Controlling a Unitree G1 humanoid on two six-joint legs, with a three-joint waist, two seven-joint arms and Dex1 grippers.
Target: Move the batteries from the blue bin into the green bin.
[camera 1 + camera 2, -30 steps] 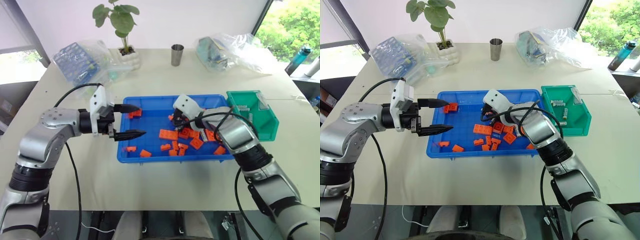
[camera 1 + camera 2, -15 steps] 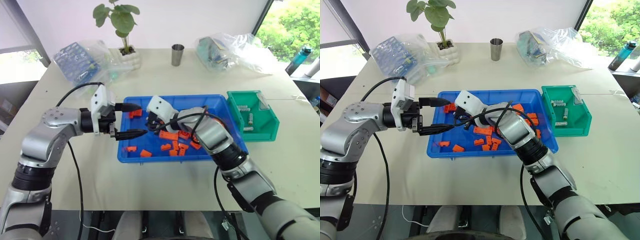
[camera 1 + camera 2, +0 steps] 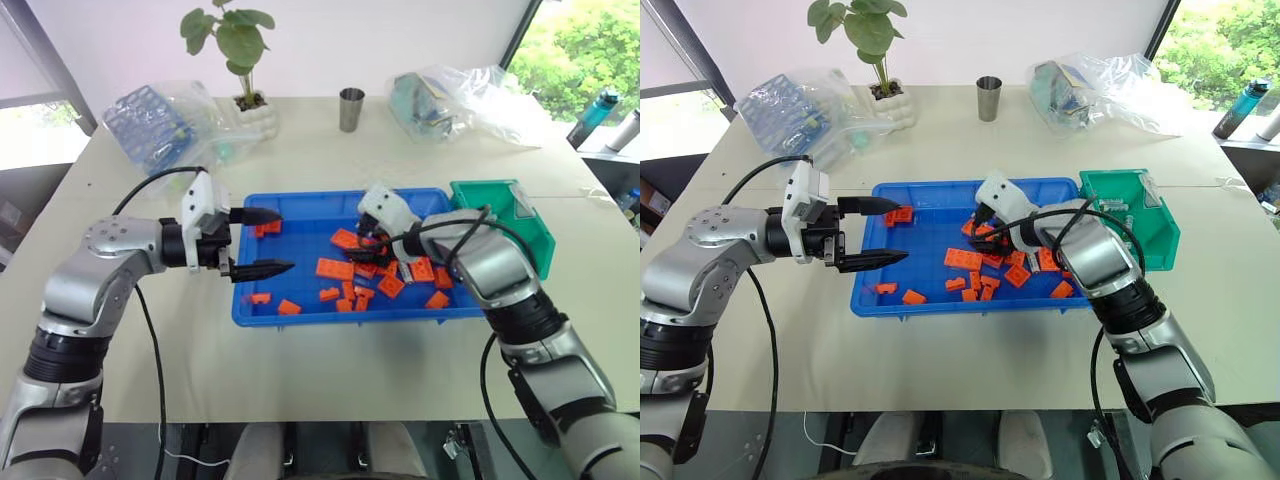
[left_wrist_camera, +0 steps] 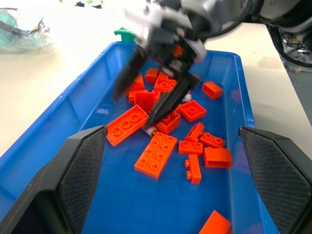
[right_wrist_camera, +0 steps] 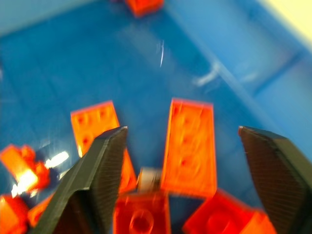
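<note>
While my right gripper (image 5: 180, 185) hangs with its fingers spread apart over the heap of orange bricks (image 3: 385, 270) in the middle of the blue bin (image 3: 300, 310), it holds nothing. Between its fingertips, in the right wrist view, the pale end of what I take to be a battery (image 5: 148, 179) pokes out from between the bricks; the left wrist view shows a small pale tip (image 4: 150, 130) under the same pile, just below those fingers. I judge that to be the next one to fetch, and it is partly buried, so the bricks around it may get in the way of a clean grip.

My left gripper (image 3: 262, 242) hovers over the left end of the blue bin, its two fingers apart and empty, pointing right toward the bricks.

The green bin (image 3: 1160, 245) sits just beside the blue bin's right end, on the far side. A few small silver batteries (image 3: 1113, 208) already lie inside it, so part of the job looks done. How many remain in the blue bin I cannot tell, since the bricks may hide some; I see only that one pale end. At least one transfer is left, by my reckoning.
</note>
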